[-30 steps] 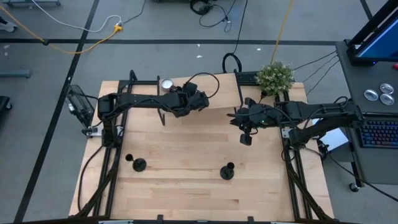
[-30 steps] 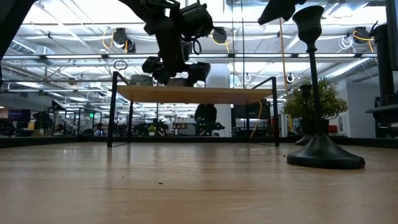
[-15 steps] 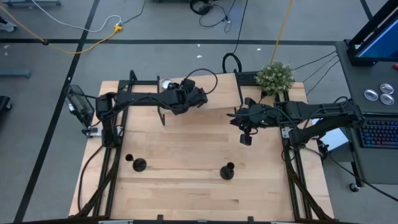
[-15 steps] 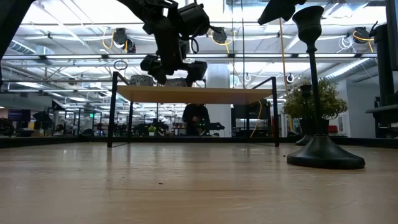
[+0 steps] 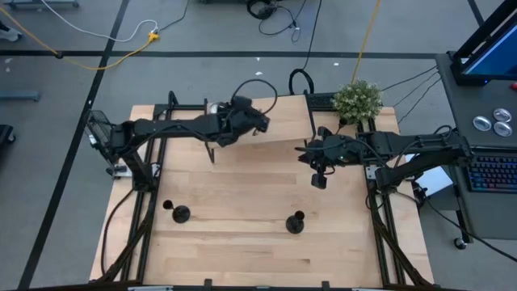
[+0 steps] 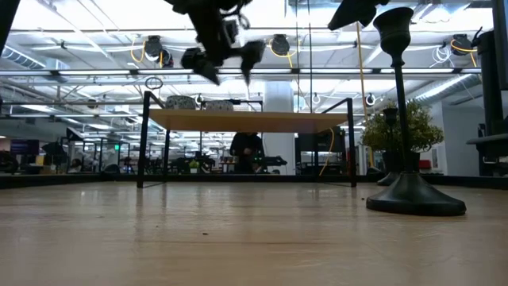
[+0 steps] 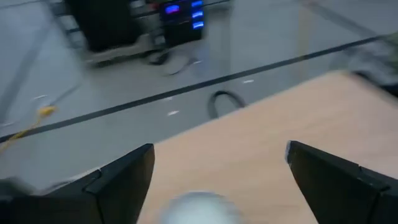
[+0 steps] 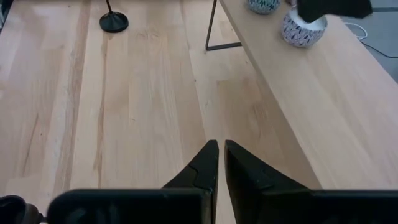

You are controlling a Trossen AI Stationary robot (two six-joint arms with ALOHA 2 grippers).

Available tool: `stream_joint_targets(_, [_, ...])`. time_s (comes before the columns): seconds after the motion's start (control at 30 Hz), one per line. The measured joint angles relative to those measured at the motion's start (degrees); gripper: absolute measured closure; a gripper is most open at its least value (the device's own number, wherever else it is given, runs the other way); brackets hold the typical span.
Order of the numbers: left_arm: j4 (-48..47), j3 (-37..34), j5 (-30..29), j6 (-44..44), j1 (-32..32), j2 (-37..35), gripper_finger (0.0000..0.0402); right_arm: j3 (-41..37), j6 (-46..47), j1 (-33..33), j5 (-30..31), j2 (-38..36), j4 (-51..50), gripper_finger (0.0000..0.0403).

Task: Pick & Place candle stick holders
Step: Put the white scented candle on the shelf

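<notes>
Three black candlestick holders stand upright on their round bases on the wooden table: one near left (image 5: 180,214), one near the middle (image 5: 296,222), one right of centre (image 5: 320,179). The low view shows one close up (image 6: 409,191). My left gripper (image 5: 252,120) is open and empty, raised above the far shelf (image 5: 283,133); it also shows in the low view (image 6: 222,57). A blurred white round thing (image 7: 199,205) lies below its fingers. My right gripper (image 8: 221,163) is shut and empty, hovering beyond the middle holder.
The raised wooden shelf on thin black legs (image 6: 254,121) spans the far middle of the table and carries small patterned bowls (image 8: 303,28). A potted plant (image 5: 357,99) stands at the far right corner. Bare wood lies between the holders.
My left gripper has risen from just above the shelf's bowls to well above them, shifting slightly toward the table's far edge, still open. The holders have stayed in place.
</notes>
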Motion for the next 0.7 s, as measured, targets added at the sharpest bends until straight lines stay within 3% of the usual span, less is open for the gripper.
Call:
stream_joint_targets(0.1, [4.9,0.0,1.69,3.99,-2.07,0.0,0.0088,0.0,0.0,0.0,0.01,0.0,0.33,0.0385])
stream_joint_targets(0.47, [5.34,0.0,5.84,5.33,-2.5,0.42,0.0367,0.0,0.0,0.0,0.01,0.0,1.92,0.0385])
stream_joint_targets(0.53, [5.25,0.0,7.09,4.95,-1.9,0.42,0.0392,0.0,0.03,0.0,0.02,0.0,1.94,0.0385])
stream_joint_targets(0.7, [2.96,0.0,11.04,2.0,-0.09,0.79,0.0393,0.0,0.66,0.0,0.02,0.0,1.93,0.0385])
